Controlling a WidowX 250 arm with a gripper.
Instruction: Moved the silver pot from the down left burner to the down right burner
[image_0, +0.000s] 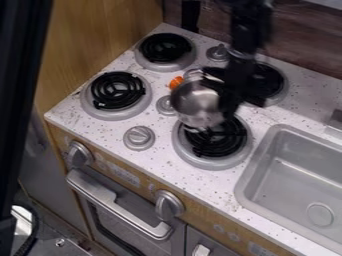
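We are seeing the silver pot (195, 104) hanging near the center of the frame, its bowl leaning and its mouth turning toward our camera. The black gripper (226, 110) is reading to us as clamped on the pot's right edge, its blurred tips pressing together there, with the arm (242, 37) hanging from the top of the frame. From the claw, the pot is lying directly to the left; its bowl is looking round, so we are finding no clear long axis. The lower right burner (215, 137), just below center, is sitting beneath and to the lower right of the bowl, whose bottom edge is overlapping the burner's upper left portion in our view. We are judging the carry as nearing its end, the next move calling for a short shift toward the frame's lower right, then leveling and lowering; releasing early could be leaving the pot tipping off the coil.
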